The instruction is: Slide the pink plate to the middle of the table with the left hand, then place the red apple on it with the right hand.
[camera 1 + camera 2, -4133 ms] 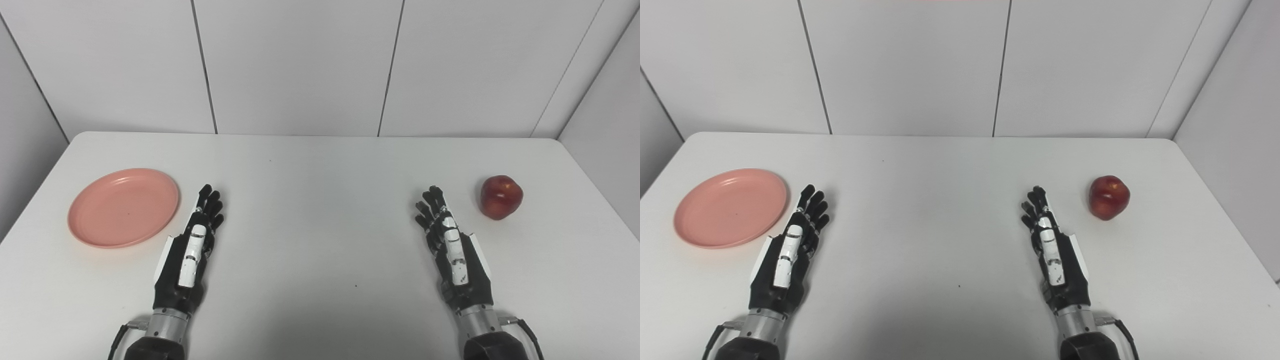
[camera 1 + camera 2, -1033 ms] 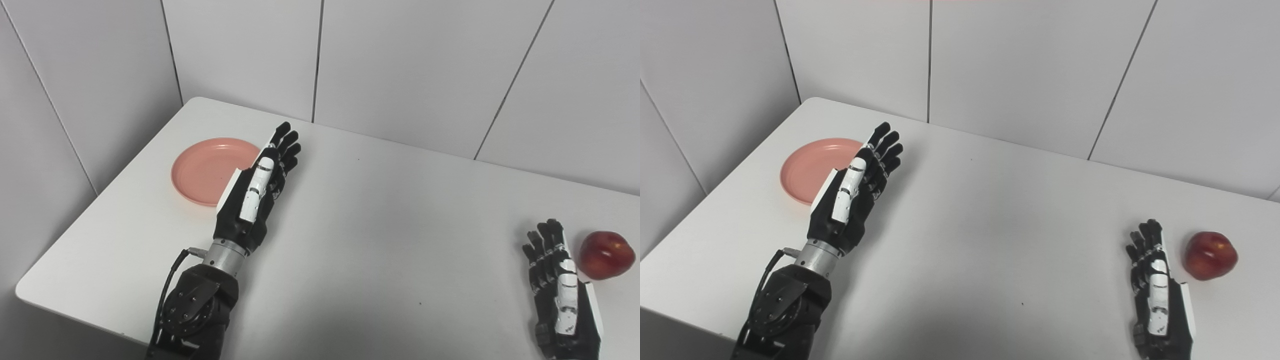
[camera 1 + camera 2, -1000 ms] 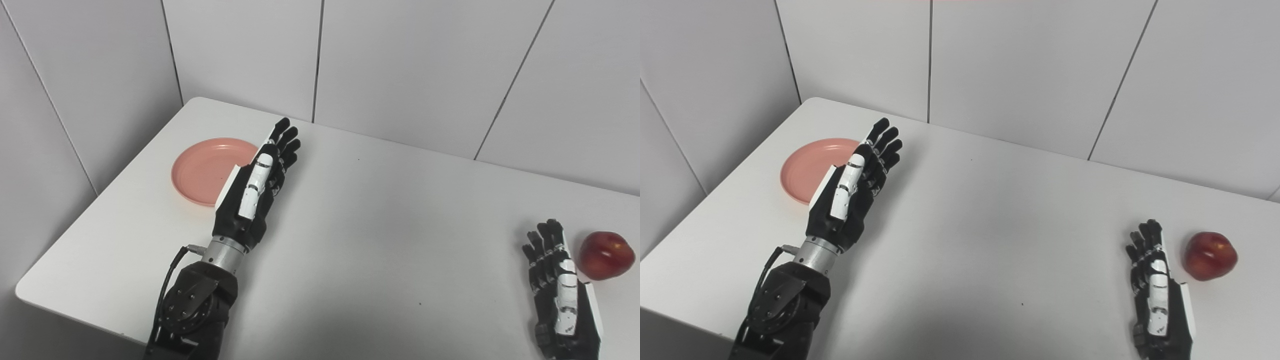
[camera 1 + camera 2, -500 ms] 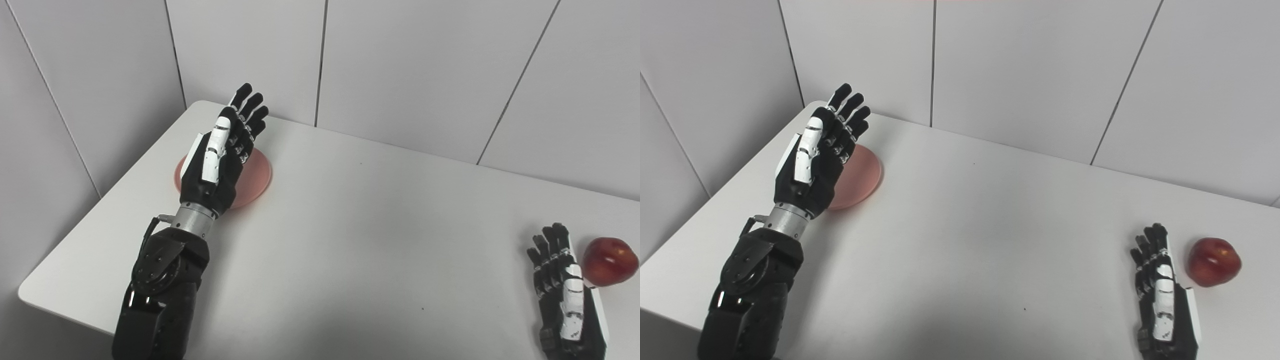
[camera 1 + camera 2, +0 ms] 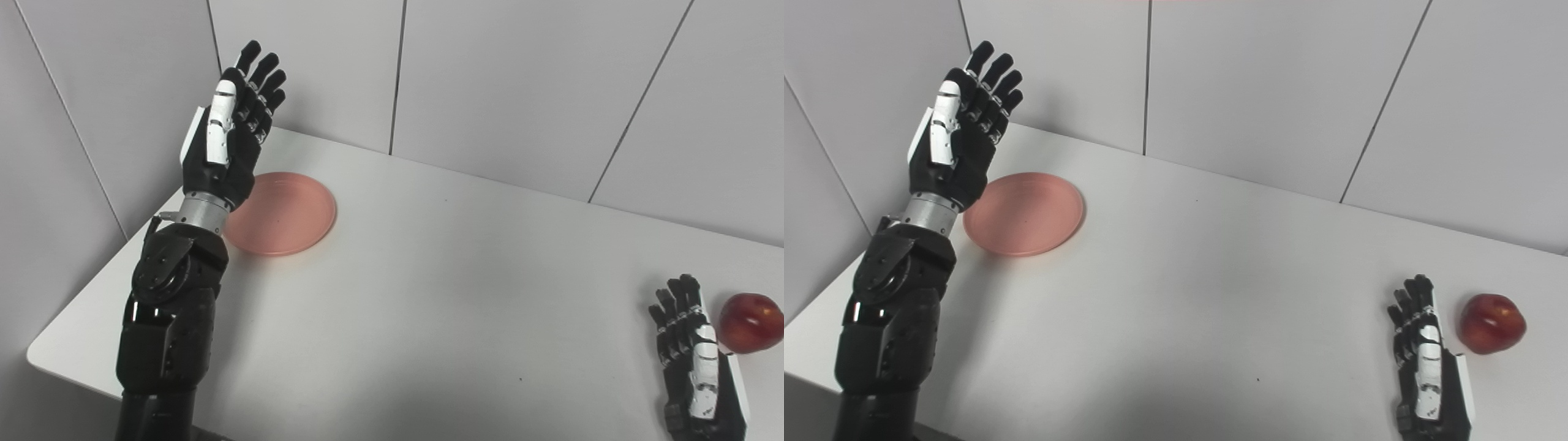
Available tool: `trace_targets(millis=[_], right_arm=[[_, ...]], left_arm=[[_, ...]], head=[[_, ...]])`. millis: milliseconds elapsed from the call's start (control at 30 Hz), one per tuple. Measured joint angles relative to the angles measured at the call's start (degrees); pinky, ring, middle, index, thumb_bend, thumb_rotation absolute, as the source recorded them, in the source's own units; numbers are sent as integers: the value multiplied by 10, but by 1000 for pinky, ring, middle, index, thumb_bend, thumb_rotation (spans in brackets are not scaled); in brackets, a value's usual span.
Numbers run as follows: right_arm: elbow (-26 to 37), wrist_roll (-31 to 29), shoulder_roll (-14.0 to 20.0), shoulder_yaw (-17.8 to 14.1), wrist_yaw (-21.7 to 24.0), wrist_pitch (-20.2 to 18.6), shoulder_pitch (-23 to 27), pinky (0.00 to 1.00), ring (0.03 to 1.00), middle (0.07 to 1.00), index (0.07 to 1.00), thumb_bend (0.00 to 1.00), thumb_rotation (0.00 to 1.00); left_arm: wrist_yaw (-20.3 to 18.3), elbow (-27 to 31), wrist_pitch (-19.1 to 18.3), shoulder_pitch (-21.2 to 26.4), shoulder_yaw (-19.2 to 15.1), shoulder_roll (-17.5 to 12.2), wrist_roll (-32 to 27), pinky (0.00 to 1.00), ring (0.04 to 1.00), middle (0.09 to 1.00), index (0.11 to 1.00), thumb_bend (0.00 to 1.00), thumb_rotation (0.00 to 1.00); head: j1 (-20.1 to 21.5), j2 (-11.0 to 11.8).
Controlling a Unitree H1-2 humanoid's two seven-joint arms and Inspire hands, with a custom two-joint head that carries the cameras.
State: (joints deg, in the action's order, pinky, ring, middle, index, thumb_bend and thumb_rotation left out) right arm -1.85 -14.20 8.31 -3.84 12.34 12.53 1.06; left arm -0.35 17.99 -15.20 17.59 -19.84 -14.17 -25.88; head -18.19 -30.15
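The left hand (image 5: pixel 229 131) is hovering high with fingers spread, holding nothing, past the far-left edge of the pink plate (image 5: pixel 282 213), which is sitting toward the white counter's (image 5: pixel 429 294) far-left corner. The right hand (image 5: pixel 695 361) is lying flat and empty, fingers extended, just beside the red apple (image 5: pixel 750 323) at the right edge.

One pink plate (image 5: pixel 279 212); one red apple (image 5: pixel 750 322); one white surface (image 5: pixel 429 294); two robot hands: left hand (image 5: pixel 228 131), right hand (image 5: pixel 698 361)

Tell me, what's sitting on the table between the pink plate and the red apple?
Only the resting right hand, beside the red apple. Otherwise bare table back to the pink plate, in both eye views.
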Motion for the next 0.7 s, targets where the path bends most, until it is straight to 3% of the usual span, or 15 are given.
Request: trace_targets(millis=[167,433,700], right_arm=[[0,-1,0,-3,0,0,0,1000,993,1000,1000,330,1000],[0,1,3,-2,0,0,0,1000,1000,1000,1000,316,1000],[-1,-3,4,-4,3,0,0,1000,1000,1000,1000,293,1000]], left_arm=[[20,-12,-17,19,-21,-9,-8,980,959,954,931,285,1000],[18,-62,-18,31,-40,-33,-18,974,957,945,925,302,1000],[20,-115,-18,32,-85,-49,-47,967,939,923,906,308,1000]], head=[[-5,3],[-12,11],[-14,14]])
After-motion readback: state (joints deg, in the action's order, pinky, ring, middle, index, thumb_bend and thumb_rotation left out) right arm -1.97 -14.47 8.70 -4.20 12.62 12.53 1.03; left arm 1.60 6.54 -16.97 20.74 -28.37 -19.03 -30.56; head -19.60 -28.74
